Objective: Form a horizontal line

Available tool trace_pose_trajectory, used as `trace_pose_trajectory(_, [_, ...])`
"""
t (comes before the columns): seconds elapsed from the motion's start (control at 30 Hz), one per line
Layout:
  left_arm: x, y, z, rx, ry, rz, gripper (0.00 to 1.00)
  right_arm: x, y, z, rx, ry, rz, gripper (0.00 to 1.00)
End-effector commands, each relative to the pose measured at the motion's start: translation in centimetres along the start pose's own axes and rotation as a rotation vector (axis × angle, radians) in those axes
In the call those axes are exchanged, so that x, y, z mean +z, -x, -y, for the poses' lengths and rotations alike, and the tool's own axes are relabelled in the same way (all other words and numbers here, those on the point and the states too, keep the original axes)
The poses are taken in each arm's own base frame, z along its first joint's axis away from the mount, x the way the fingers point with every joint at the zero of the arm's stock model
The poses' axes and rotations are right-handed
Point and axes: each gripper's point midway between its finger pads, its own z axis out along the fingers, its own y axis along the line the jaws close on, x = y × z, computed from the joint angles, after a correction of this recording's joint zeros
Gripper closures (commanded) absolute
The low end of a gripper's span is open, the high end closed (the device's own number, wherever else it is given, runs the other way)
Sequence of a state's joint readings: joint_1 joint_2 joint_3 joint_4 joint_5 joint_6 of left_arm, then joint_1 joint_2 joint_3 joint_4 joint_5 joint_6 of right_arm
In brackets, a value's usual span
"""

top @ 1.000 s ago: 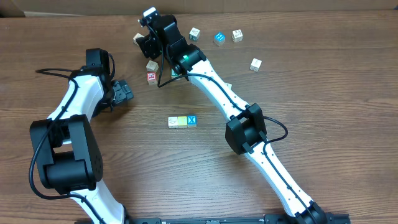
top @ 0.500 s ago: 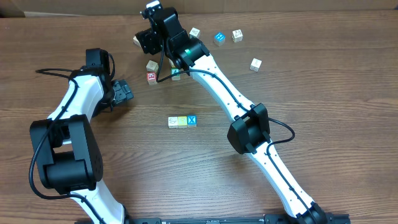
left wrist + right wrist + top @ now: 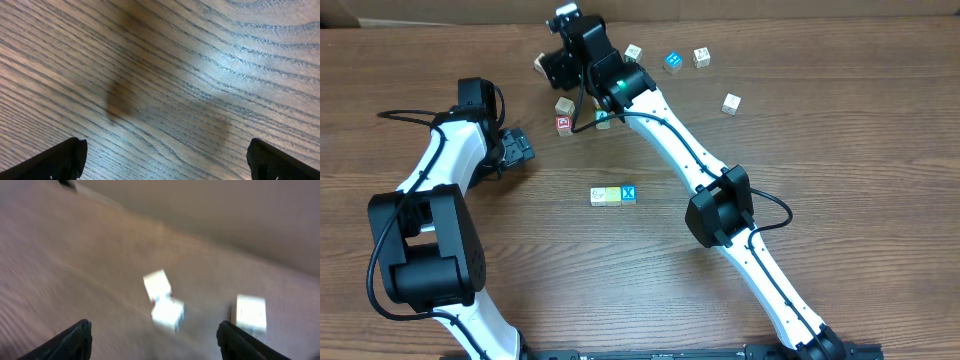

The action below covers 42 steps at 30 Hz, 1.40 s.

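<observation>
A short row of three small blocks, cream, pale green and blue, lies at the table's middle. Loose cubes lie at the back: a cream one, a red one, a blue one and others. My right gripper is open and empty at the far left of this group, beside a cream cube. Its blurred wrist view shows the open fingers with three pale cubes ahead, the nearest between them. My left gripper is open over bare wood.
More cubes lie at the back right: a white one, a cream one and another. A greenish cube sits partly under the right arm. A cardboard wall runs along the table's far edge.
My right arm has shifted a little toward the far edge and is still moving, as the wrist view is blurred. The left arm and the three-block row have not moved.
</observation>
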<state>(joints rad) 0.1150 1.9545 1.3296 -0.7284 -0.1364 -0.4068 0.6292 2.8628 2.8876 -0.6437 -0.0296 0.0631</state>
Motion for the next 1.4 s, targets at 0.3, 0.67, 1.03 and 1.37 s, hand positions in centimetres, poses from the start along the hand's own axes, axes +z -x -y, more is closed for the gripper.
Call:
trace_pose_trajectory(0.3, [0.1, -0.1, -0.1, 0.03, 0.012, 0.001, 0.01, -3.2, -3.5, -3.0, 0.161, 0.004, -0.222, 0.23])
trace_pose_trajectory(0.67, [0.1, 0.0, -0.1, 0.029, 0.012, 0.001, 0.0, -2.8, -5.8, -3.7, 0.255, -0.062, -0.278, 0.0])
trace_pose_trajectory(1.03, [0.1, 0.0, -0.1, 0.029, 0.012, 0.002, 0.01, -2.5, -7.4, -4.9, 0.278, -0.06, -0.316, 0.24])
trace_pose_trajectory(1.37, [0.1, 0.0, -0.1, 0.029, 0.012, 0.002, 0.01, -2.9, -8.3, -5.1, 0.229, -0.152, -0.321, 0.35])
